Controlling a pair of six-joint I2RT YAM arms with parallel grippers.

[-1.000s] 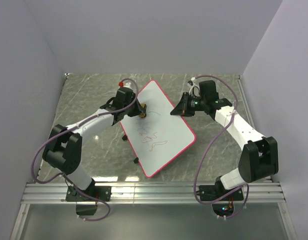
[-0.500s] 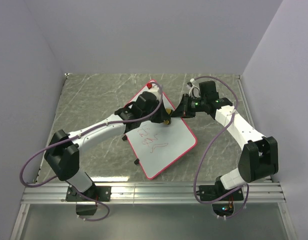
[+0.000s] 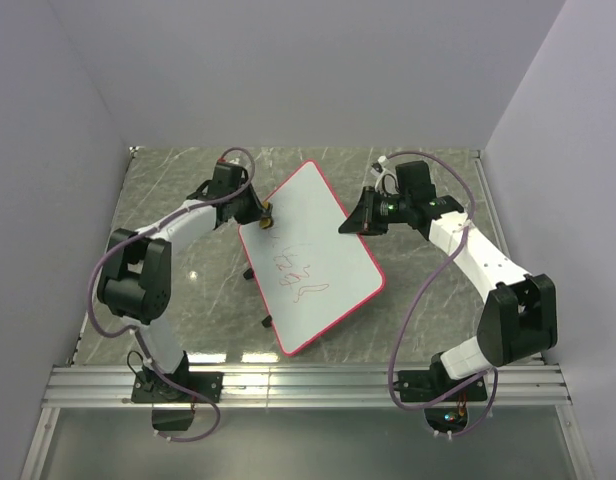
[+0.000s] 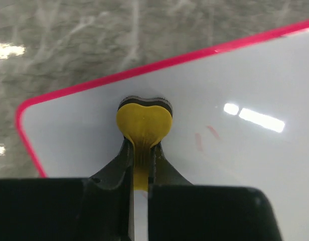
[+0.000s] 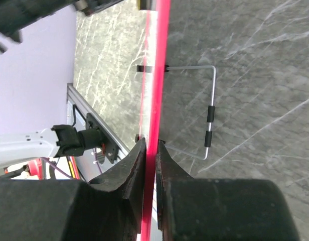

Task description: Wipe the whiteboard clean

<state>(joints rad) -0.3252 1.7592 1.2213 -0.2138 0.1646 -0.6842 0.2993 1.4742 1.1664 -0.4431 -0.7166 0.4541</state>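
The whiteboard [image 3: 313, 250] lies tilted mid-table, white with a red-pink rim and red scribbles in its lower half; faint red marks show in the left wrist view [image 4: 235, 100]. My left gripper [image 3: 260, 215] is shut on the yellow-and-black eraser [image 4: 144, 118], which presses on the board near its left corner. My right gripper [image 3: 350, 224] is shut on the board's right rim [image 5: 155, 90], seen edge-on in the right wrist view.
A wire stand [image 5: 209, 120] sticks out under the board, with black feet showing by its left edge [image 3: 271, 321]. The grey marble table [image 3: 178, 190] is walled by purple panels. A metal rail [image 3: 308, 385] runs along the near edge.
My left gripper swept the eraser right across the board's upper part, then back to its left corner. The scribbles near the top are gone. The board shifted slightly. The right gripper held still.
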